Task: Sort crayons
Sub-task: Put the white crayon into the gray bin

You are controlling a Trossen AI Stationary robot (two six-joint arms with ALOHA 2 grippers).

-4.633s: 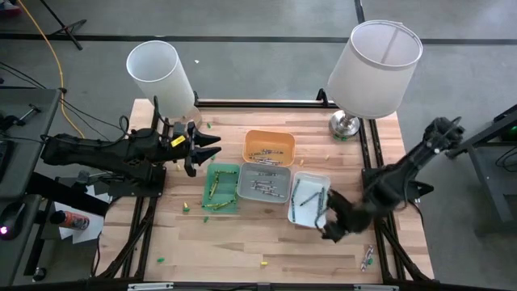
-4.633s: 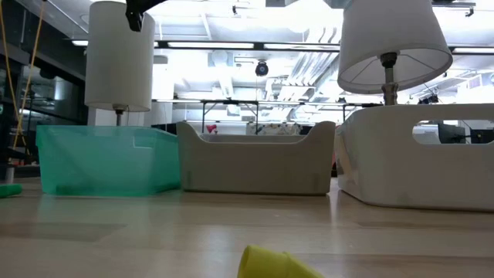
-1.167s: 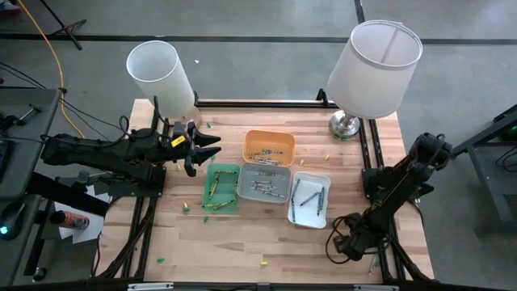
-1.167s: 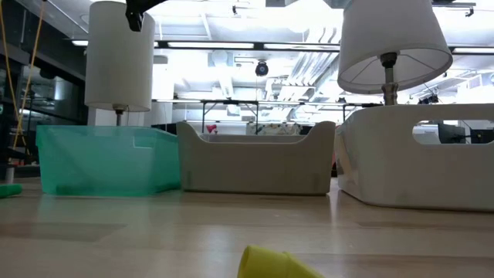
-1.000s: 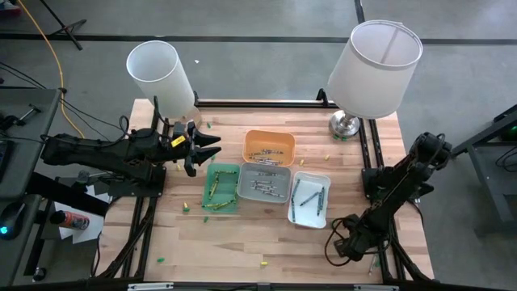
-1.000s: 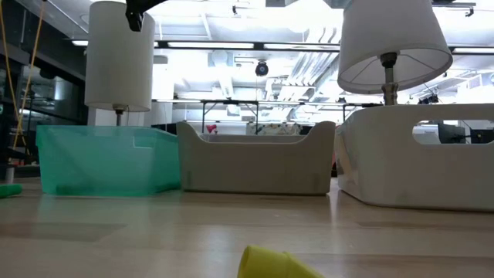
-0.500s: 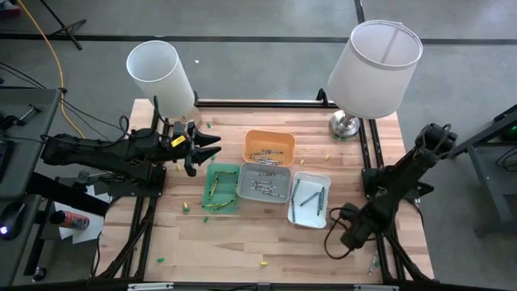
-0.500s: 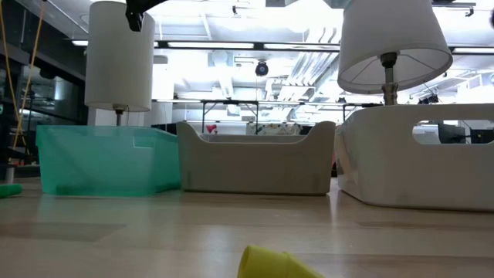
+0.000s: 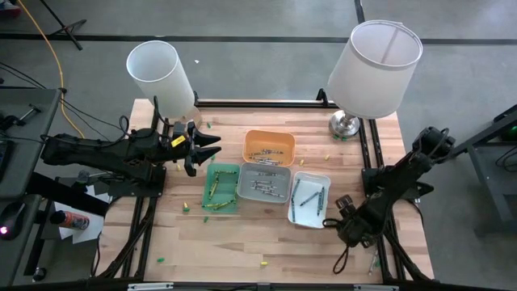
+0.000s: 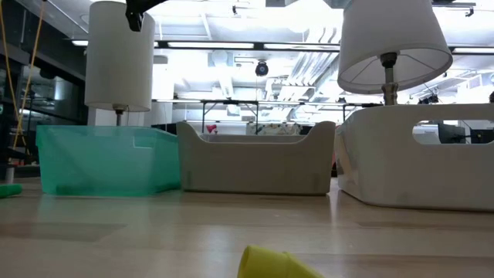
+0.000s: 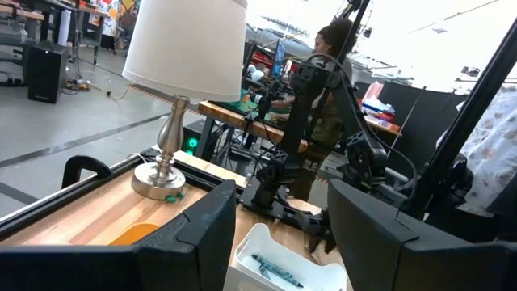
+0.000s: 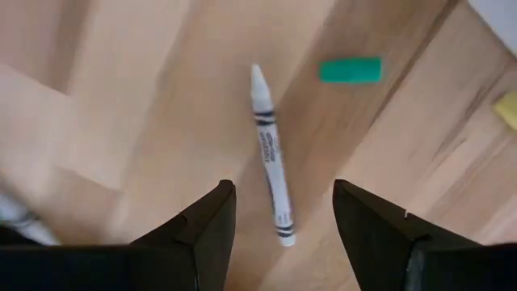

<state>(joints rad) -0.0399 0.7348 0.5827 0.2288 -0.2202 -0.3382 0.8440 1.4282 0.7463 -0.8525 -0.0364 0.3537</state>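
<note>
Hovering above the front right part of the desk point(image 9: 242, 242), the right gripper point(image 12: 283, 212) has its jaws apart and holds nothing. Right under the gap between them lies a white crayon point(image 12: 269, 153) flat on the wood, and a small green piece point(image 12: 349, 70) lies near its tip. In the high view this gripper point(image 9: 349, 226) is just beside the white tray point(image 9: 310, 199), toward the front.

The left gripper point(image 9: 203, 148) hangs over the back left part of the desk, near the base of the tall white lamp point(image 9: 161, 75), with its jaws also apart and empty.

In the middle of the desk stand four trays: a green tray point(image 9: 220, 187), a grey tray point(image 9: 263, 183), the white one and an orange tray point(image 9: 270, 146) behind them. Each holds some crayons. A few loose crayons lie scattered on the wood, for example a yellow one point(image 9: 262, 263) near the front edge. A second lamp point(image 9: 373, 69) stands at the back right corner.
</note>
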